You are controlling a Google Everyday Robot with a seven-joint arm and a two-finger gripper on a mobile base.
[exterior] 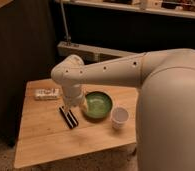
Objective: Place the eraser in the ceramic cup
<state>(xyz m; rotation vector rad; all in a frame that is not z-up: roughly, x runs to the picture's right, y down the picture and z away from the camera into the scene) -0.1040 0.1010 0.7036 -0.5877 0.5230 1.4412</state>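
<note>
- Your table [46,137] is pale wood and fills the lower left; everything below sits on it.
- Packet [46,93]: white, lying flat at the table's 10 o'clock corner, well apart from the rest.
- Arm [106,72]: a thick white link coming in from the big white body at 3 o'clock. It bends at an elbow above the table and drops a short wrist straight down.
- Gripper [71,107]: hanging under that wrist near the table's middle, between the packet and the bowl and much closer to the bowl.
- Jaws: spread wide, with nothing pinched between them that you can see.
- Eraser [69,118]: a long black block with a pale stripe along it, lying flat on the wood. It runs diagonally from 11 o'clock to 5 o'clock.
- Its far end sits right under the gripper. You can't tell whether they touch.
- The eraser is at the bowl's 8 o'clock, just beside it and not touching.
- Bowl [97,105]: wide, green and upright, just at 3 o'clock of the gripper. The wrist overlaps its left rim from this view.
- Cup [120,118]: small, pale and upright, with no handle. It stands at the bowl's 4 o'clock, just beside it, near the table's right edge.
- The cup is apart from the eraser, with the bowl's lower edge between them.
</note>
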